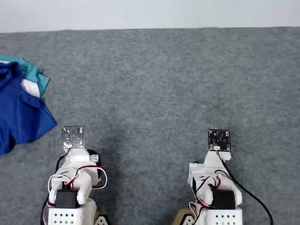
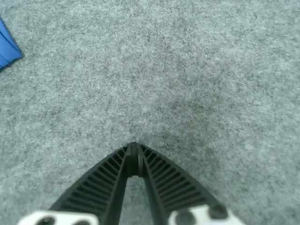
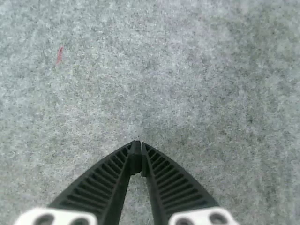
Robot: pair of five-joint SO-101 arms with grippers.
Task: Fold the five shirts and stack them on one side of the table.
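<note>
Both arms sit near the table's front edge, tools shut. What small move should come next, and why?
Probably open the left tool and reach toward the blue shirt: it lies crumpled with a teal shirt at the left edge of the table, nearest that arm. The right tool is farther off.

Robot test bench: grey carpeted table (image 1: 168,79) against a plain white wall (image 1: 150,13).
</note>
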